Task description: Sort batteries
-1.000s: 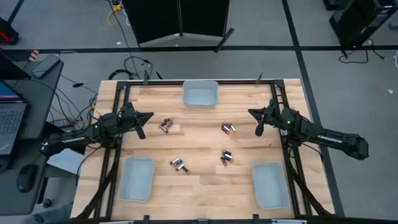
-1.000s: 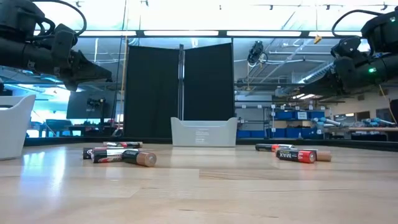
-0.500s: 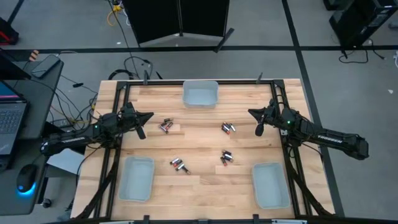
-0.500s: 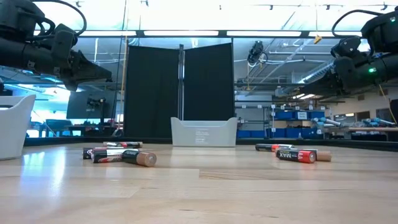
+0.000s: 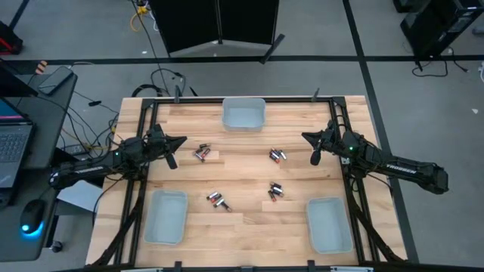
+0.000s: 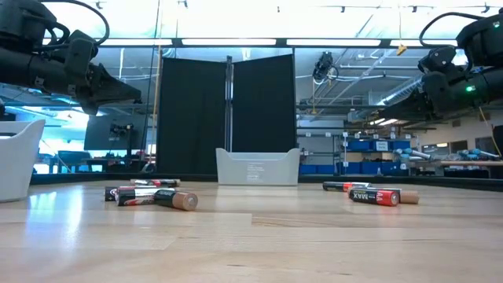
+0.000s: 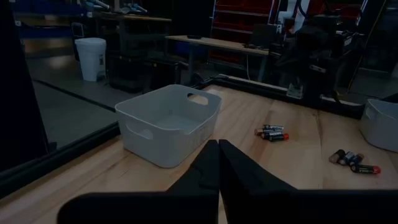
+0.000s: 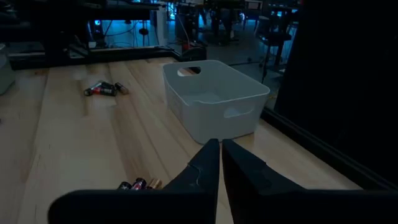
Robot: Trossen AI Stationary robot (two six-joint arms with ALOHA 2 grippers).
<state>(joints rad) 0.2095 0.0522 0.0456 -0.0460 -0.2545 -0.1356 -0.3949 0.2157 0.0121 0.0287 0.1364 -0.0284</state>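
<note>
High view: you've got four loose clusters of batteries on the table (image 5: 249,170). One is at 10 o'clock of table centre (image 5: 201,153), one at 2 o'clock (image 5: 277,156), one at 7 o'clock (image 5: 218,200), one at 5 o'clock (image 5: 275,191). Each looks like three or so cells; exact count too small to tell. There are three pale trays: far tray (image 5: 243,114) at 12 o'clock, left tray (image 5: 165,216) at 8 o'clock, right tray (image 5: 328,224) at 4 o'clock. All three look bare inside, so my read is nothing is sorted yet and every cell is left to do. Left gripper (image 5: 175,143) sits at 9 o'clock, right gripper (image 5: 311,141) at 3 o'clock, both clear of the cells.

Low view: two groups show lying flat on the wood, one near you at 8 o'clock, one at 4 o'clock. Both arms hang high, off the surface.

Left wrist view: your left fingers (image 7: 208,168) are pressed together, nothing between them. The far tray is dead ahead and empty, with two clusters to the right of it.

Right wrist view: right fingers (image 8: 239,171) nearly touching, just a sliver of gap, holding nothing. Same tray ahead, one cluster just beside the fingers, another farther off.
</note>
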